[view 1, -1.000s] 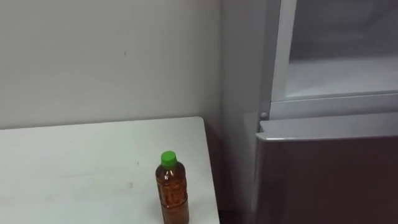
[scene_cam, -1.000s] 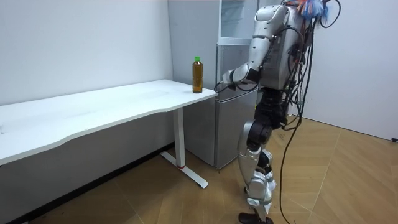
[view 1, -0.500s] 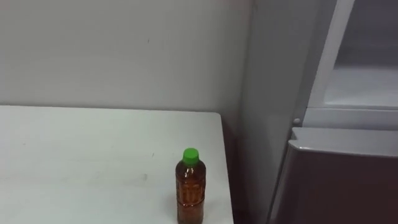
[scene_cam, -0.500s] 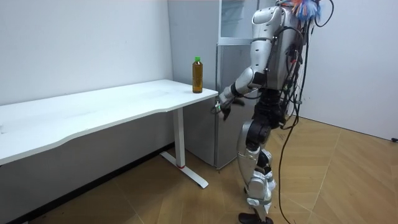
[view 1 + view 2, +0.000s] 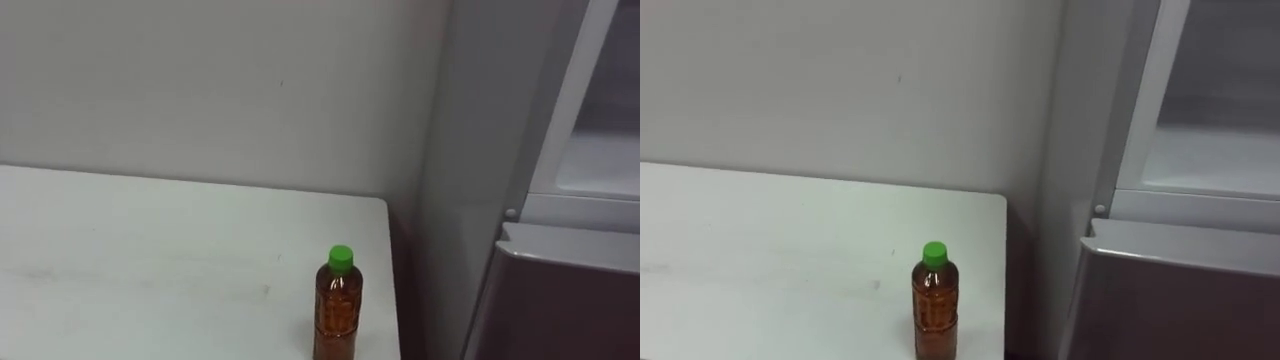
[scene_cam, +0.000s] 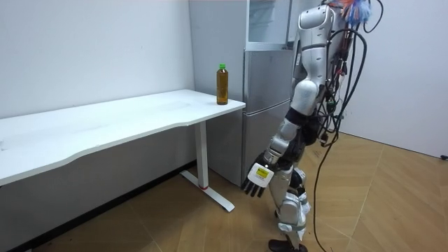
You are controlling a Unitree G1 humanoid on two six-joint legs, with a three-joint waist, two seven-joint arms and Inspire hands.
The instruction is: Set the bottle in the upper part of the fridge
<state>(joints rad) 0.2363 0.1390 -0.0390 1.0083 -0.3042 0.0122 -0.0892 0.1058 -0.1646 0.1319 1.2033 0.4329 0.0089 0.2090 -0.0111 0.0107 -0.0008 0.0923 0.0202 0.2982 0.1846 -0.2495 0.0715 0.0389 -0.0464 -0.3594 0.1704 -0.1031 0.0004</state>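
Amber liquid filled most of the bottle (image 5: 338, 312) up toward its green cap (image 5: 341, 258), so I'd guess it had some weight and the plastic wouldn't cave much under a squeeze. The sides looked smooth though, probably a bit slippery, so taking it round the middle of the body seemed the safest bet, not up at the cap. It stood upright, long axis vertical, cap pointing straight up. It was on the white surface (image 5: 150, 270), close to the edge nearest the fridge (image 6: 266, 105). The upper fridge compartment (image 5: 1215, 130) looked open above the closed lower door (image 5: 1180, 300). In the room view the left robot hand (image 6: 257, 177) hung low by the leg, well apart from the bottle, fingers loose and holding nothing.
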